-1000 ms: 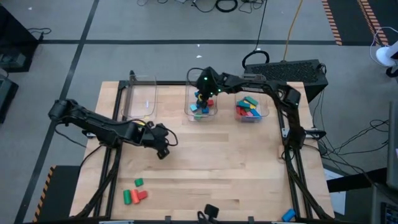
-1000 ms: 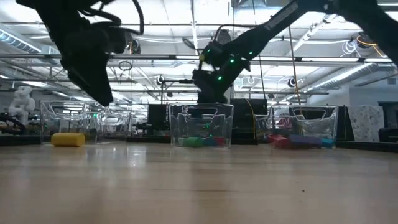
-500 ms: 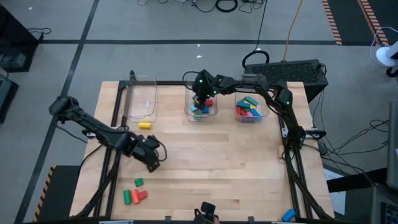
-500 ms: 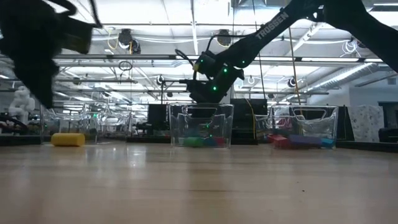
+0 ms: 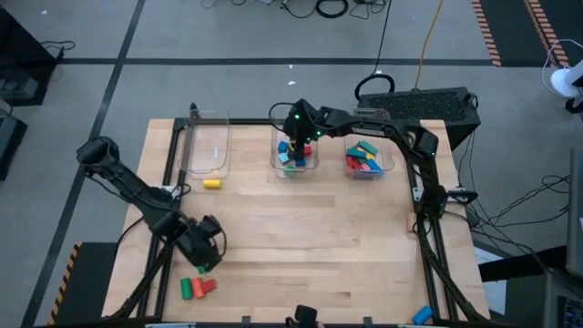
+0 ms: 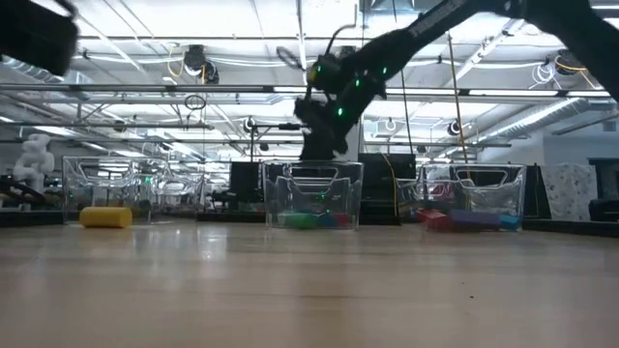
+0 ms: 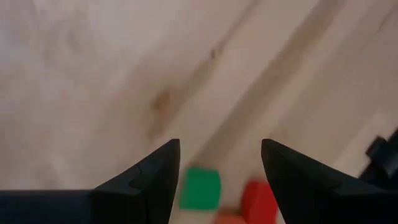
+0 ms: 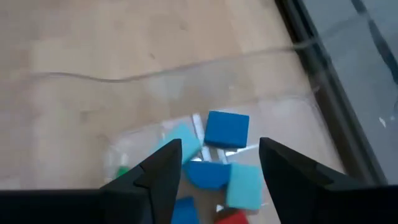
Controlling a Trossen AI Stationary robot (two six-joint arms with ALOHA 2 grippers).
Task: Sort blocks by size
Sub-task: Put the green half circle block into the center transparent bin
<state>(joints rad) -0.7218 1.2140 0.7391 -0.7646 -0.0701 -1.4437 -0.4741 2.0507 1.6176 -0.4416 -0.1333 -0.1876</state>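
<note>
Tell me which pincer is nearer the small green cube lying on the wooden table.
Left. The left pincer hovers open right above the small green cube, beside the red blocks. The right pincer is open far across the table, over the middle clear plastic bin.

A light wooden worktop (image 5: 310, 237) stands on a grey floor (image 5: 182, 36) crossed by dark lines, with striped hazard tape (image 5: 487, 32) at the far right. Black cables (image 5: 332, 7) lie coiled on the floor beyond it. In the low view, a high ceiling carries long strip lights (image 6: 242, 43) and metal trusses (image 6: 145, 89) over an open hall.
</note>
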